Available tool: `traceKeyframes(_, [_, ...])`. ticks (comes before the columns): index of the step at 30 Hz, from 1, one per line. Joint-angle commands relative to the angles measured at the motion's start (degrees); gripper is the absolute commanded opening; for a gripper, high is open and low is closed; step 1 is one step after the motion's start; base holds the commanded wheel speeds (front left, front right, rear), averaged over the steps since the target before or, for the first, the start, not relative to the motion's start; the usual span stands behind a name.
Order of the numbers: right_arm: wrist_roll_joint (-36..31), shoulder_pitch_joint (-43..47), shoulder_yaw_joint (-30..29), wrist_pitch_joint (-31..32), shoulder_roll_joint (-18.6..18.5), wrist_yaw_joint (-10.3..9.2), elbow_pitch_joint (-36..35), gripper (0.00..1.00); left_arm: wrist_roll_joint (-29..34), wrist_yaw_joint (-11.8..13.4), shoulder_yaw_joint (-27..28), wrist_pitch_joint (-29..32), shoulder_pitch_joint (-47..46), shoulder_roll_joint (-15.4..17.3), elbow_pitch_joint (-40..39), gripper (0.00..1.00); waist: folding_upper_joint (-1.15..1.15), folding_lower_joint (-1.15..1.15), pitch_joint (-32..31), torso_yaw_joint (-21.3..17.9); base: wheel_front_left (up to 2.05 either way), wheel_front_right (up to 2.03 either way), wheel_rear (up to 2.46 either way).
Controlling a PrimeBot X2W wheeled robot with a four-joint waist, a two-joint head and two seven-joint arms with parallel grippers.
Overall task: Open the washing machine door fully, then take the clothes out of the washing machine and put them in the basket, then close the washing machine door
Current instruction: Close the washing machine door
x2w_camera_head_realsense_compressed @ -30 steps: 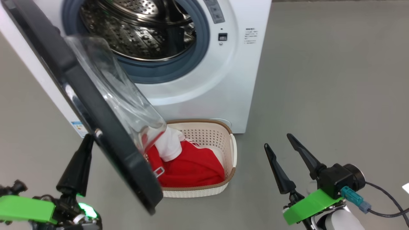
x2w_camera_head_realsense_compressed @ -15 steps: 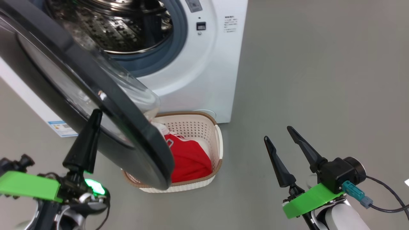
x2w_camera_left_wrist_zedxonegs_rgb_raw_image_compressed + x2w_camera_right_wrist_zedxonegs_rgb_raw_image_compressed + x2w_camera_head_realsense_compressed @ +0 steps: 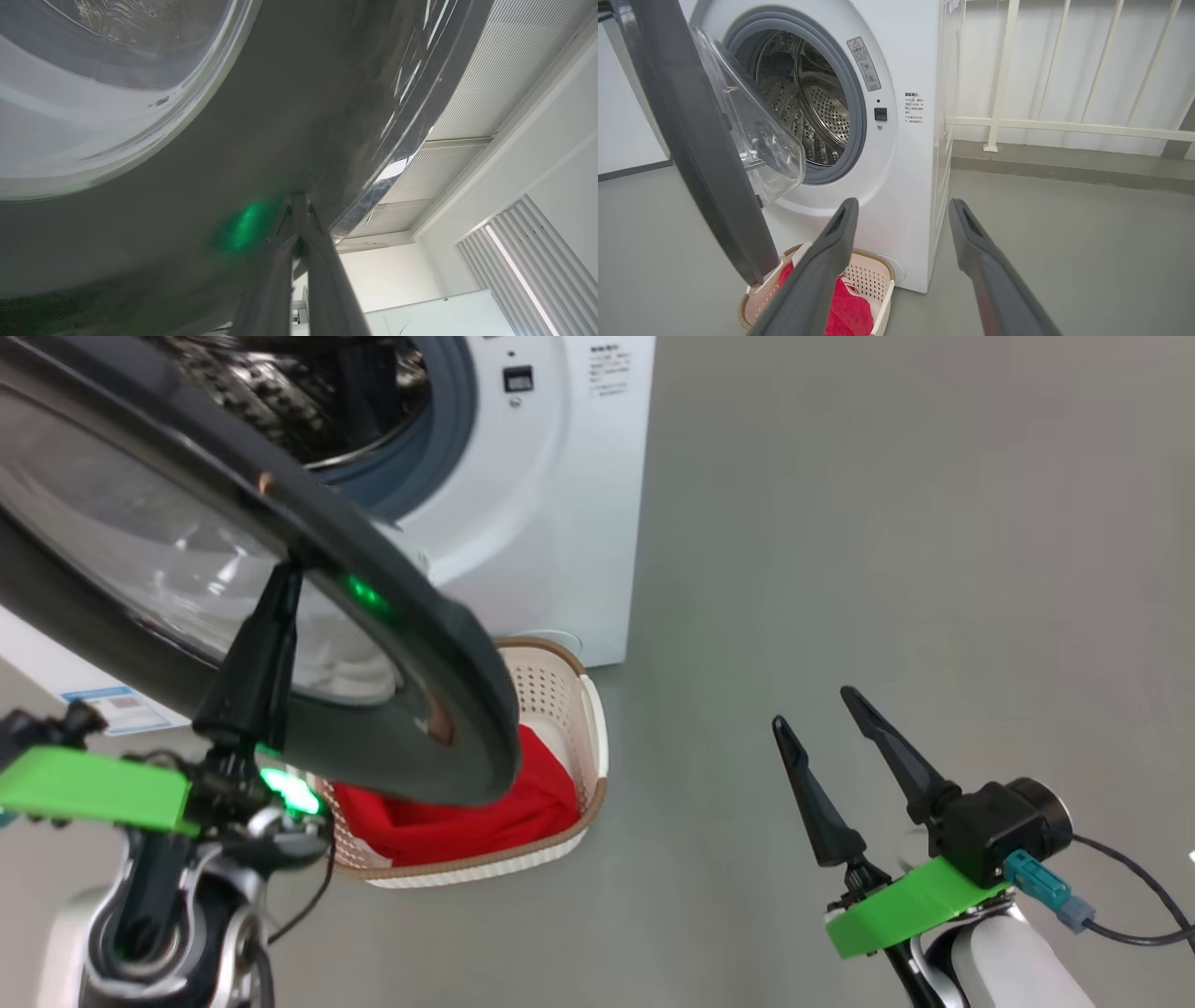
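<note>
Door has swung further toward the washer than a second ago, left end effector pinched shut against its rim. Clothes are in the basket; right end effector wide, empty. Just closing left, I reckon.

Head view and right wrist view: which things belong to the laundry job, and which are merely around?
Job: washing machine; washing machine door, partly open; clothes in the basket; left end effector, shut, tips at the door's rim; right end effector, open, empty.
Around: white railing; grey floor.
</note>
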Motion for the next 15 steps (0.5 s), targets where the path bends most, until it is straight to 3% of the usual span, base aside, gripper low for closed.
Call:
traceKeyframes(1, [-0.1, -2.0, 0.9, -0.4, 0.0, 0.35, -1.7, 1.00, 0.4, -0.6, 1.1, -0.1, -2.3, 0.5, -1.1, 0.00, 0.00, 0.00, 0.9, -0.9, 0.00, 0.00, 0.00])
traceKeyframes(15, [0.1, -4.7, 1.4, -0.4, 0.0, 0.35, -2.6, 1.00, 5.9, -1.6, 0.3, -3.6, -14.8, 1.7, 7.0, 0.00, 0.00, 0.00, 6.4, -5.2, 0.00, 0.00, 0.00])
